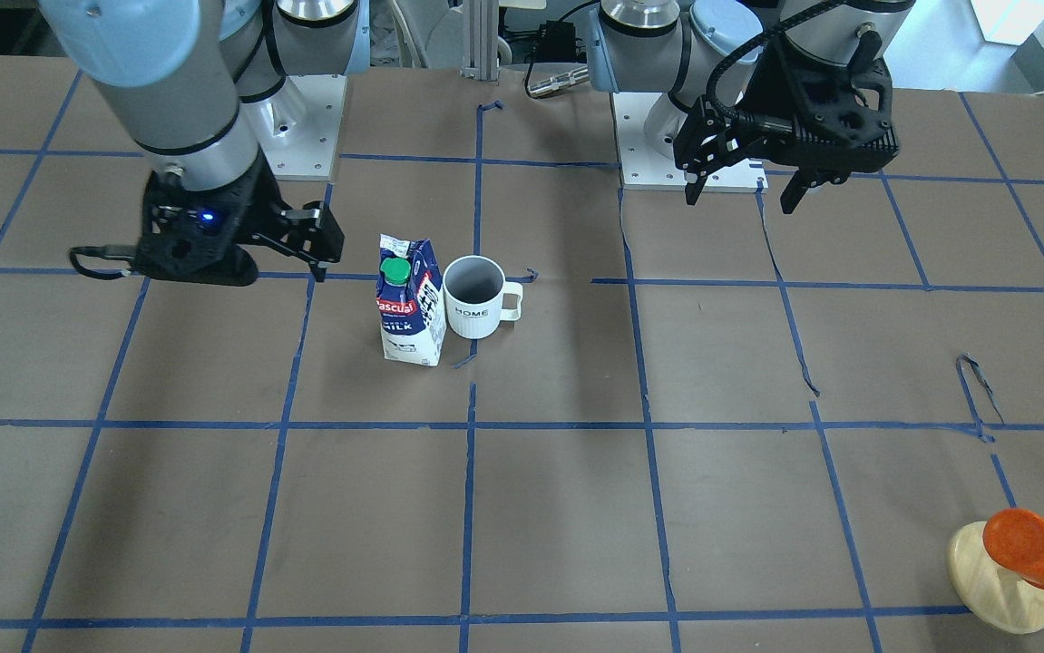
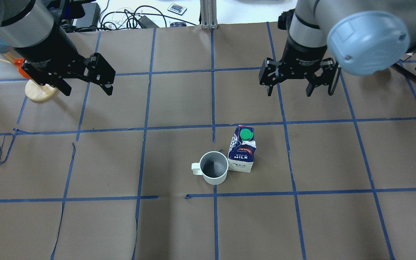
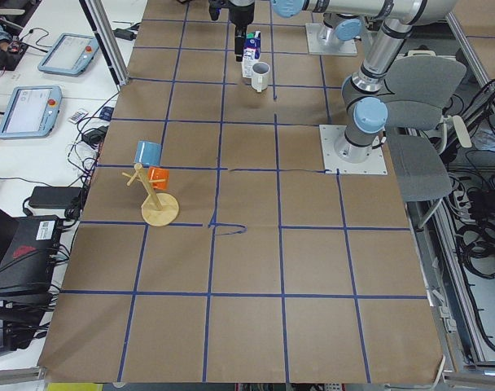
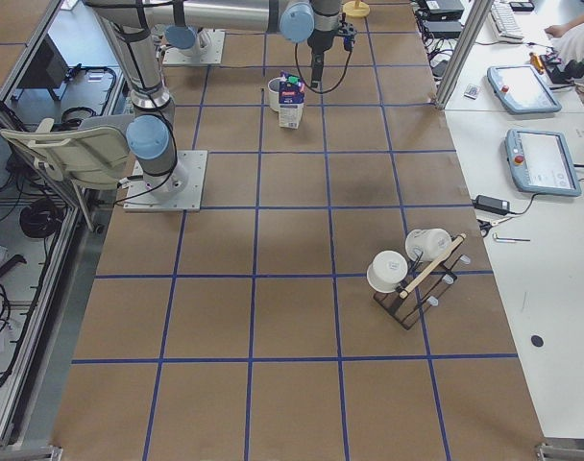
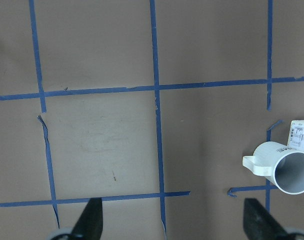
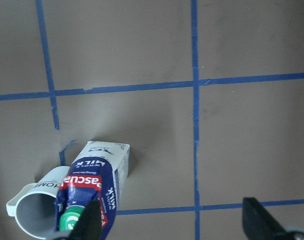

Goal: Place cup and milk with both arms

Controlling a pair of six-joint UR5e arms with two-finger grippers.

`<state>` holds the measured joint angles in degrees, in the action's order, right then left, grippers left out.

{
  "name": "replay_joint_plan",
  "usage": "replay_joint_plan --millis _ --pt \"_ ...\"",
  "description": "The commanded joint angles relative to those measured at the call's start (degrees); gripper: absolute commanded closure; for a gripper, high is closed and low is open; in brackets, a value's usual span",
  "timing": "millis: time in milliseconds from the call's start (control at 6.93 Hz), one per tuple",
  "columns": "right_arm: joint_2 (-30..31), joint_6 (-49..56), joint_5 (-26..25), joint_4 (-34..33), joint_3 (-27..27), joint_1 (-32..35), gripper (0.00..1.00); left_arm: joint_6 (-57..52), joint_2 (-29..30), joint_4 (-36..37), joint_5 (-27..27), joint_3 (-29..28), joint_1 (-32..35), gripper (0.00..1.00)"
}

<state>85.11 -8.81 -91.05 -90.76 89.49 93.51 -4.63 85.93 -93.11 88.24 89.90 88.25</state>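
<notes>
The white cup point(image 2: 213, 168) and the blue-and-white milk carton point(image 2: 243, 148) with a green cap stand upright side by side near the table's middle. They also show in the front view, cup point(image 1: 474, 297) and milk point(image 1: 411, 304). My left gripper point(image 2: 88, 92) is open and empty, raised well to the left of them. My right gripper point(image 2: 288, 93) is open and empty, raised beyond the milk. The left wrist view shows the cup point(image 5: 287, 172) at its right edge. The right wrist view shows the milk point(image 6: 92, 190) and the cup point(image 6: 39, 212) at its lower left.
A wooden mug tree point(image 2: 36, 90) with an orange mug point(image 1: 1034, 547) stands far out on my left. A black rack with white cups point(image 4: 412, 274) sits far off on my right. The arm base plates point(image 1: 304, 127) are bolted at the table's robot side.
</notes>
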Motion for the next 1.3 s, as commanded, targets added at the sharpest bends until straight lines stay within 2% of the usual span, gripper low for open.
replay_joint_plan --millis 0,433,577,721,1154 --pt "2.43 0.98 -7.63 2.69 -1.33 -3.59 0.0 -0.73 0.03 0.3 -0.17 0.1 0.08 0.0" --pt "4.36 5.98 -7.04 2.7 -1.42 -3.77 0.0 -0.82 0.03 0.3 -0.35 0.1 0.08 0.0" --pt "4.89 6.34 -4.34 6.44 -1.42 -3.77 0.0 -0.91 0.03 0.48 -0.17 0.36 0.08 0.0" --pt "5.24 8.7 -3.27 7.0 -1.59 -3.77 0.0 -1.08 -0.06 0.56 -0.17 0.63 0.08 0.0" --pt "6.39 10.21 -3.26 8.05 -1.51 -3.68 0.0 -0.91 -0.06 0.57 -0.35 0.54 0.08 0.0"
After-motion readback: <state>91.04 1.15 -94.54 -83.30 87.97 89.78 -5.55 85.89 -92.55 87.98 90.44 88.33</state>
